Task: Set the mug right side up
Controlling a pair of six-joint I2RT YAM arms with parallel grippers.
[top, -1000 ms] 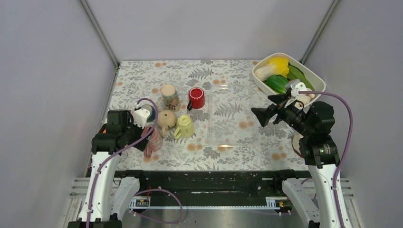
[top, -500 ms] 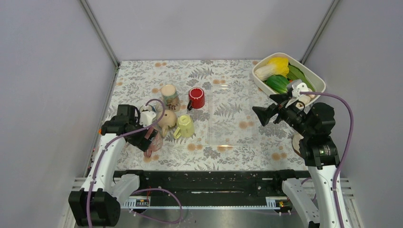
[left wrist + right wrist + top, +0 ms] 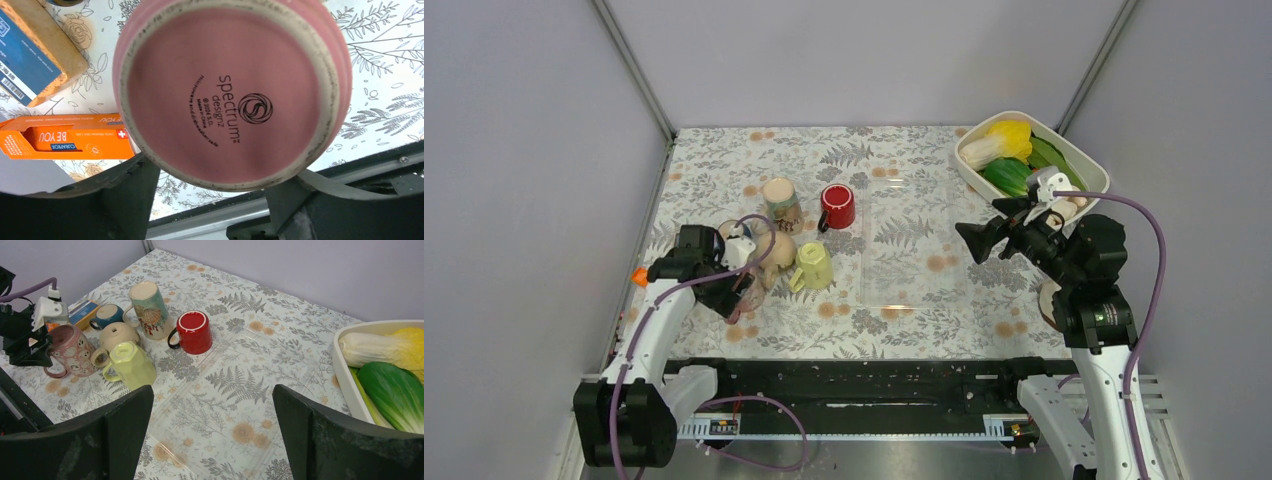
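Standing upside down with its base toward the left pincer [image 3: 212, 175], the pink mug [image 3: 225, 95] filled that wrist view, with the unglazed foot ring and the printed maker's stamp facing the lens. The pincer's dark fingers [image 3: 125, 200] stood well apart, one on each side of the base's lower edge, and seemed to meet it; could not tell whether they really clamped the mug or only flanked it. From the right wrist, the mug stood upside down on the flowered tablecloth [image 3: 250, 305], handle low. Off the pincer's left finger lay an orange box [image 3: 65, 137], and past that a tan block with a blue label [image 3: 30, 60]. On the mug's side away from the pincer, just beside it, sat a beige mug [image 3: 117, 335] and a yellow-green mug [image 3: 132, 365]. Further out were a blue mug [image 3: 107, 315], a tall shell-print mug [image 3: 147, 305] and a red mug [image 3: 192, 332]. Right pincer [image 3: 212, 390] hung above the table well apart from the mugs, fingers spread wide, nothing between them. Below its tips was a clear plastic sheet [image 3: 200, 405]. Out past its right finger was a white tray [image 3: 345, 385] holding a pale cabbage [image 3: 380, 347] and a green vegetable [image 3: 395, 395].
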